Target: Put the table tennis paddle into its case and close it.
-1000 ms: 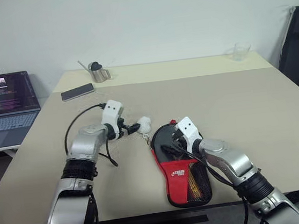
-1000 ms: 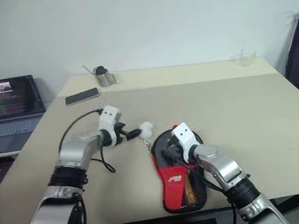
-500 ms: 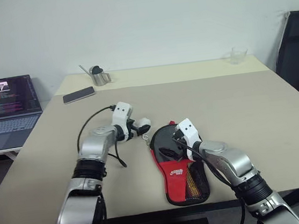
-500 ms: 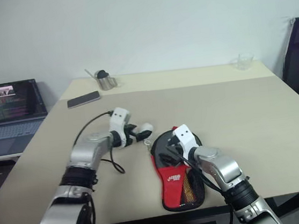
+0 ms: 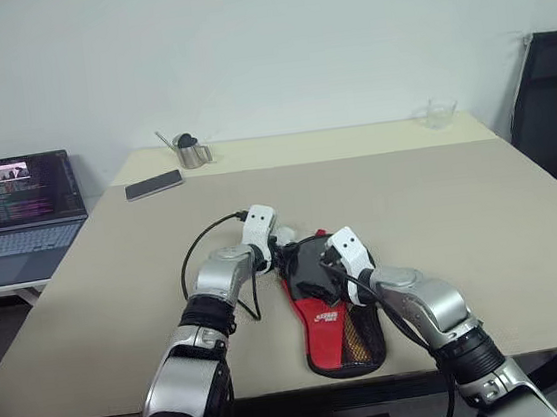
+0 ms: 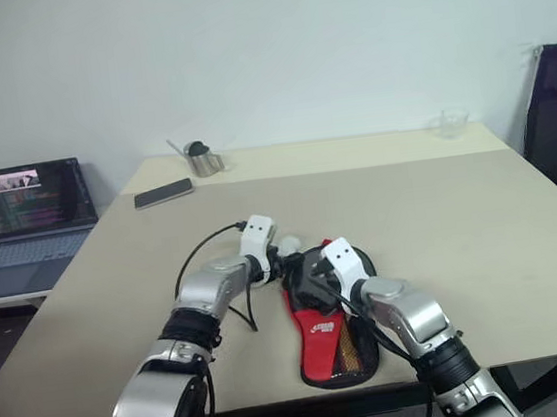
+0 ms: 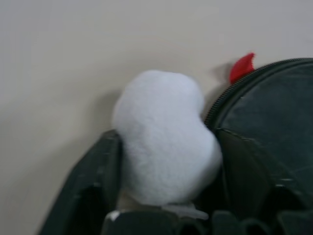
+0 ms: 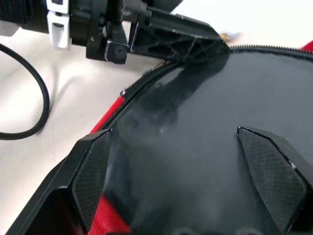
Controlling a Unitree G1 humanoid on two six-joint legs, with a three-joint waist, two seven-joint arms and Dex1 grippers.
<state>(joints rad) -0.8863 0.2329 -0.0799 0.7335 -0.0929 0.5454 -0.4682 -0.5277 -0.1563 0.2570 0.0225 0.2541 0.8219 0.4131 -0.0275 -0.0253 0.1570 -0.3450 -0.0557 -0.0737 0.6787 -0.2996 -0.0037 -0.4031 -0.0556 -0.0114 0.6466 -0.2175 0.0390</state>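
left fingers (image 7: 98,181) now closing on white lump (image 7: 164,139)

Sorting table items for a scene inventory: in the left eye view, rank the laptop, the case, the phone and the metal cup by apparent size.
1. Laptop
2. Case, though it lies nearer the camera, so its rank against the laptop is unsure
3. Phone
4. Metal cup; close to the phone in apparent size

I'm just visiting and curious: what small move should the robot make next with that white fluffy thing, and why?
Probably pull the white puff along the case's rim. It sits between the left gripper's fingers beside the zipper edge, while the open right gripper rests on the case's black top.
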